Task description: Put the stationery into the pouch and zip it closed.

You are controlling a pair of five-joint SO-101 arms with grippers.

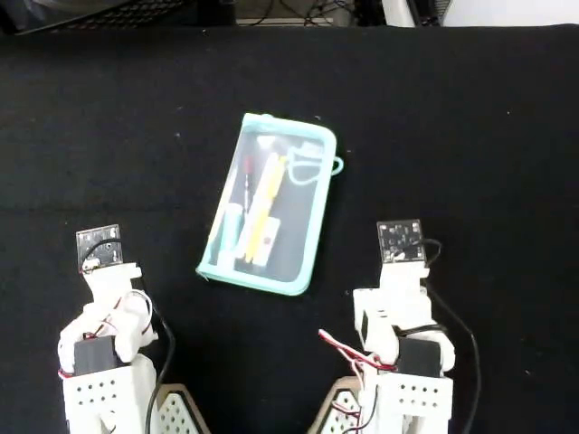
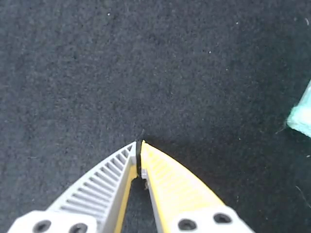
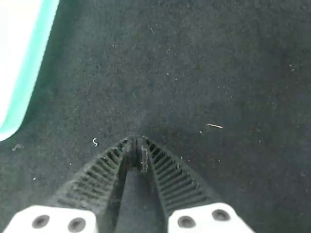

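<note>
Two closed, empty hands, my left hand point(image 2: 140, 144) and right hand point(image 3: 134, 141), hang over the bare desk point(image 1: 470, 136), while the pouch point(image 1: 269, 203) lies mid-frame in the high view, and I think it is light, soft and slippy, best pinched by its green edge point(image 1: 258, 280).

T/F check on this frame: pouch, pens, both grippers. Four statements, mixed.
1. The pouch lies flat on the black table, ahead of both arms. True.
2. Loose pens lie on the table beside the pouch. False: the pens show through the pouch's clear face, inside it.
3. The left gripper has its jaws shut with nothing between them. True.
4. The right gripper is clamped on the pouch's edge. False: its jaws are shut on nothing, over bare table, with the pouch off to one side.
</note>
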